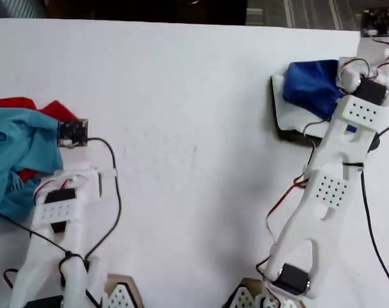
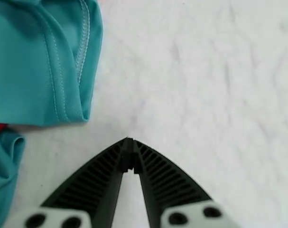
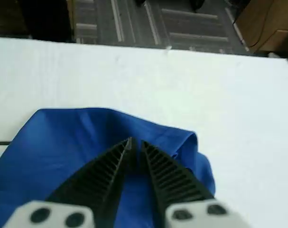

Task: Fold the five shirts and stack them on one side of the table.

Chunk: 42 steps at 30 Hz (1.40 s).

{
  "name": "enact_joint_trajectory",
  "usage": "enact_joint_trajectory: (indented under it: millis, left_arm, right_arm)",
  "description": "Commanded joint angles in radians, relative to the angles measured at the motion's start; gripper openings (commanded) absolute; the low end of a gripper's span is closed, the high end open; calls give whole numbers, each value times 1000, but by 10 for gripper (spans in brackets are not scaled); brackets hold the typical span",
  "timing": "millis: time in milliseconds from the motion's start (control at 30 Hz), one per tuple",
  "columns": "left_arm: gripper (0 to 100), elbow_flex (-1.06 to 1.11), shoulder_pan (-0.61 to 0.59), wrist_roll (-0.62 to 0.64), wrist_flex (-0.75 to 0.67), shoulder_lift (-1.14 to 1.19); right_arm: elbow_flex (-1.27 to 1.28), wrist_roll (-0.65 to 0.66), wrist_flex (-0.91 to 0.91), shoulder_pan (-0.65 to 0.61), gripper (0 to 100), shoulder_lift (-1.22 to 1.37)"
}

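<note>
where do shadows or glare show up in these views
High view: even light, the table bright with no hard shadows. Left wrist view: a soft shadow rims the teal shirt. Right wrist view: the table glares pale beyond the blue shirt.

Bright even light washes the white table (image 1: 181, 83), shadows faint
</note>
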Motion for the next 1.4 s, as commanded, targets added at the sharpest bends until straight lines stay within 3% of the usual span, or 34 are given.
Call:
enact_joint_trajectory:
  millis: [0, 433, 733, 867, 967, 1200, 1367]
  left_arm:
    - [27, -4, 6, 2, -11, 0]
    - [27, -4, 6, 2, -11, 0]
    - [27, -4, 6, 2, -11, 0]
    - [27, -4, 6, 2, -11, 0]
    - [27, -4, 6, 2, -11, 0]
    - [27, -4, 6, 2, -11, 0]
    - [27, -4, 6, 2, -11, 0]
  right_arm:
    - [-29, 64, 48, -21, 20, -71]
    - [-6, 126, -285, 84, 19, 174]
    - [2, 124, -723, 114, 20, 277]
    - [-9, 118, -823, 119, 20, 315]
    - [-28, 107, -783, 125, 20, 277]
    - [-46, -236, -446, 142, 20, 61]
    - [-46, -321, -208, 116, 20, -81]
